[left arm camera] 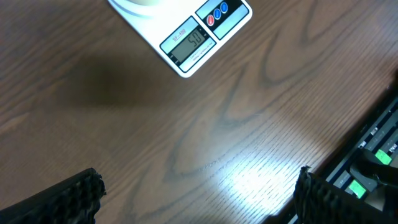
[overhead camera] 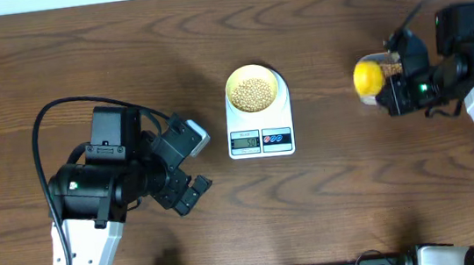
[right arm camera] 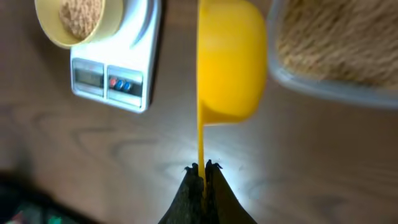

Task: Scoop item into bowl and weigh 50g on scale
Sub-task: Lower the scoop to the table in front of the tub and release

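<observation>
A pale yellow bowl (overhead camera: 255, 89) full of beige beans (overhead camera: 255, 92) stands on the white scale (overhead camera: 260, 133) at the table's middle; its display is lit. The bowl (right arm camera: 78, 22), the beans (right arm camera: 81, 14) and the scale (right arm camera: 115, 78) also show at the top left of the right wrist view. My right gripper (right arm camera: 203, 167) is shut on the thin handle of a bright yellow scoop (right arm camera: 230, 59), held to the right of the scale beside a clear container of beans (right arm camera: 336, 46). My left gripper (left arm camera: 199, 193) is open over bare table, left of and nearer than the scale (left arm camera: 186, 34).
The clear container (overhead camera: 386, 68) sits at the right, partly hidden by my right arm. Dark equipment with green parts (left arm camera: 373, 162) runs along the near table edge.
</observation>
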`<control>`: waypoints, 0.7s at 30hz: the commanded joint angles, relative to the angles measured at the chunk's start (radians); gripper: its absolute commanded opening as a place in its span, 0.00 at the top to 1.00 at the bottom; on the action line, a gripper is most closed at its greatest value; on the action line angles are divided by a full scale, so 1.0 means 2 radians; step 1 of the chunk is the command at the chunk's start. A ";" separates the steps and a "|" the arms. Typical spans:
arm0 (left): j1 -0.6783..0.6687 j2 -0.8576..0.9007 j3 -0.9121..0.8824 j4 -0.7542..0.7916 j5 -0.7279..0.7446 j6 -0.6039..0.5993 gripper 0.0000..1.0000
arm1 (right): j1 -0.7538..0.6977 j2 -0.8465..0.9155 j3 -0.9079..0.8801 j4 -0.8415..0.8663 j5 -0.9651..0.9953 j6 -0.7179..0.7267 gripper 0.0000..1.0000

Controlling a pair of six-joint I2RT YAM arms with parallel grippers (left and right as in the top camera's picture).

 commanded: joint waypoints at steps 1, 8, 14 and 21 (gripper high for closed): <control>0.002 -0.002 0.006 -0.002 0.008 0.005 0.00 | -0.034 0.002 -0.083 0.007 -0.116 -0.011 0.99; 0.002 -0.002 0.006 -0.002 0.008 0.005 0.00 | -0.055 0.002 -0.274 0.103 -0.234 -0.011 0.99; 0.002 -0.002 0.006 -0.002 0.008 0.005 0.00 | -0.056 0.002 -0.349 0.153 -0.230 0.008 0.99; 0.002 -0.002 0.006 -0.002 0.008 0.005 0.00 | -0.058 0.002 -0.359 0.169 -0.164 0.033 0.94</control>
